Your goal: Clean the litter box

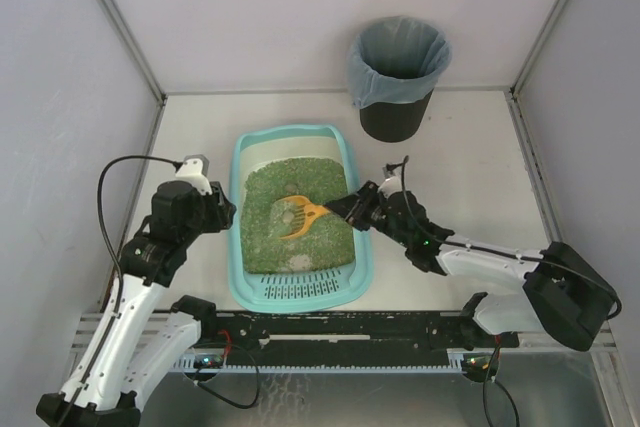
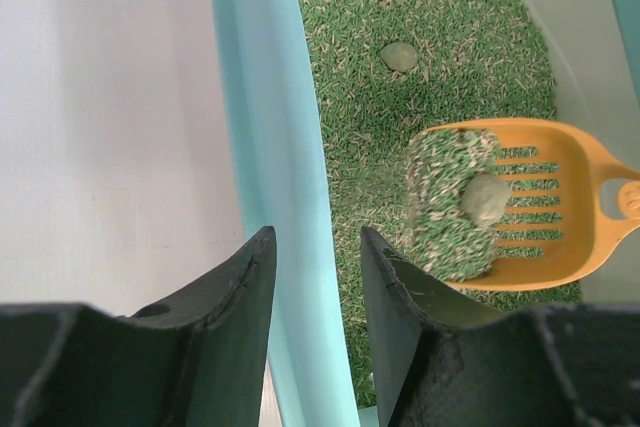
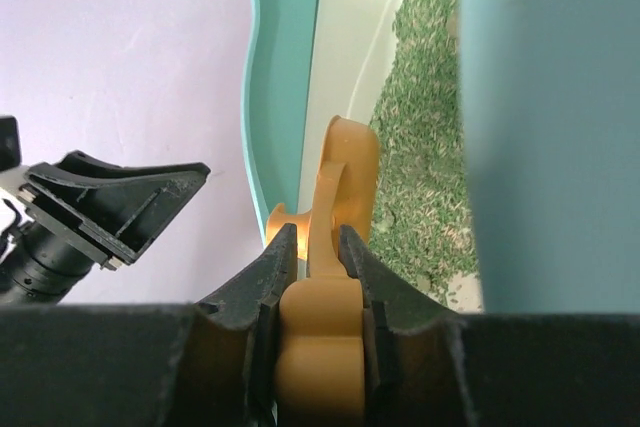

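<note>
Got the orange scoop (image 1: 303,217) clamped by its handle in the right fingers (image 3: 262,292), loaded with a clump (image 2: 485,199), over the litter mid litter box (image 1: 238,247) on the worktop (image 1: 470,167). Points its handle right, toward that arm. Looks like up and right from there to the bin (image 1: 398,67), beyond the box's far right corner, so nearer the right arm. Straddling the left rim with the left fingers (image 2: 235,317); can't tell if actually pinching.

- We see the litter box (image 1: 236,257) in light teal, with a slotted grate at its near end.
- Inside it we see green litter (image 1: 265,237), flecked with pale bits and grey clumps (image 2: 398,55).
- Over that litter we see an orange scoop (image 1: 300,217) with slots.
- Beyond the litter box we see a black bin (image 1: 392,119) lined with a grey-blue bag (image 1: 400,52).
</note>
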`<state>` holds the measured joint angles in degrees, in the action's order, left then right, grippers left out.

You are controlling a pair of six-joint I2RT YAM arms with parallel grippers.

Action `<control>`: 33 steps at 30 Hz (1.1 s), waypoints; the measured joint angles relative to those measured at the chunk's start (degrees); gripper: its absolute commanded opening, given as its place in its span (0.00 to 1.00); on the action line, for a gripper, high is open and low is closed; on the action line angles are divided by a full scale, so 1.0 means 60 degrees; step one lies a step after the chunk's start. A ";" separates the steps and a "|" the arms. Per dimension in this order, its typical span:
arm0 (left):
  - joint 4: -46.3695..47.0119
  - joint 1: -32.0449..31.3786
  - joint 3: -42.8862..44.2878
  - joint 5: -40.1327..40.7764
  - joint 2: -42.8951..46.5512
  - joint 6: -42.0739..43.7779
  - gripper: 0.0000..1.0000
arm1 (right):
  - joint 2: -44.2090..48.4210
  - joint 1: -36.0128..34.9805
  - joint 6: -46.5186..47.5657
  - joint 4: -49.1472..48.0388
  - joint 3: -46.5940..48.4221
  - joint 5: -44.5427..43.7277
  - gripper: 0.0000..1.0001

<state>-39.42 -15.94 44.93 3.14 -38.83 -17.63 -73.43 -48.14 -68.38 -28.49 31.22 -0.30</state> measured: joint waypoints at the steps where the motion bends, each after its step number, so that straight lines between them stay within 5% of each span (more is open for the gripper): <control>1: 0.0011 0.0004 0.0000 0.0018 0.0036 -0.0004 0.44 | 0.0142 0.0164 -0.0026 -0.0255 -0.0237 0.0146 0.00; 14: 0.0062 0.0189 0.0000 0.0193 0.0157 -0.0058 0.45 | 0.1005 0.1271 -0.1319 -0.2368 -0.2131 0.0976 0.00; 33: 0.0124 0.0317 0.0000 0.0135 -0.0029 -0.0058 0.43 | 0.0452 0.1745 -0.1920 -0.3661 -0.2583 0.1668 0.00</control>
<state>-38.68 -14.04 44.93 3.95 -39.00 -17.98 -70.72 -37.67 -79.90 -50.46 15.73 9.72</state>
